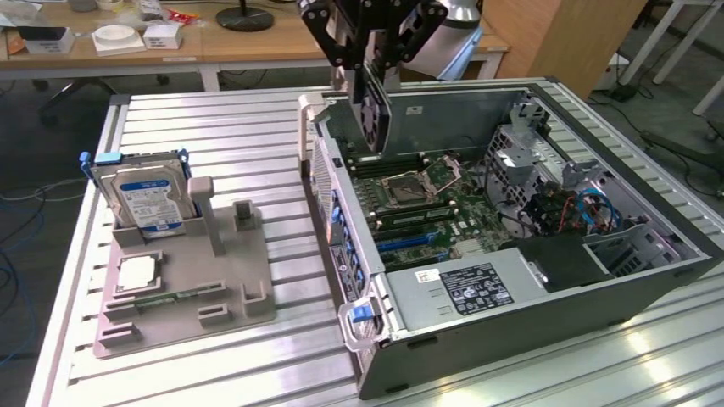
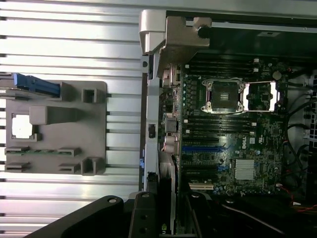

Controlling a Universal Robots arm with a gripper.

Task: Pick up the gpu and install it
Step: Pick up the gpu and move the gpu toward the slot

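The gpu is a thin dark card hanging upright from my gripper, which is shut on its top edge. It hovers above the back left corner of the open computer case, over the motherboard and close to the case's rear wall. In the wrist view the gpu appears edge-on between my gripper's black fingers, just beside the motherboard and its blue expansion slots.
On the exterior view's left, a grey parts holder carries an upright silver hard drive, a processor chip and a narrow green memory stick. Everything stands on a ribbed metal table. Cables and drive cages crowd the case's right side.
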